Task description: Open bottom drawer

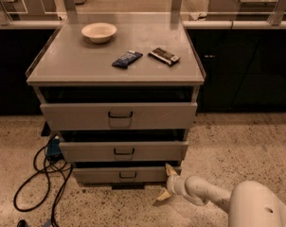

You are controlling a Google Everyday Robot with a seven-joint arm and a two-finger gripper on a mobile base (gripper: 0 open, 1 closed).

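The bottom drawer [105, 175] is the lowest of three grey drawers in the cabinet, with a small dark wire handle [128, 175]. Its front sits about level with the drawer above. My gripper [166, 183] is low over the floor at the drawer's right end, on a white arm coming in from the lower right. Its fingers are open, spread one above the other. The upper fingertip [170, 170] is at the right corner of the drawer front. The lower fingertip [162, 196] is near the floor. The gripper is to the right of the handle, apart from it.
The middle drawer [86, 151] and top drawer [76, 116] are above. A bowl [99, 32] and two snack packets [127, 59] [164, 56] lie on the cabinet top. Black cables [39, 178] and a blue plug lie on the floor at left. Dark counters stand behind.
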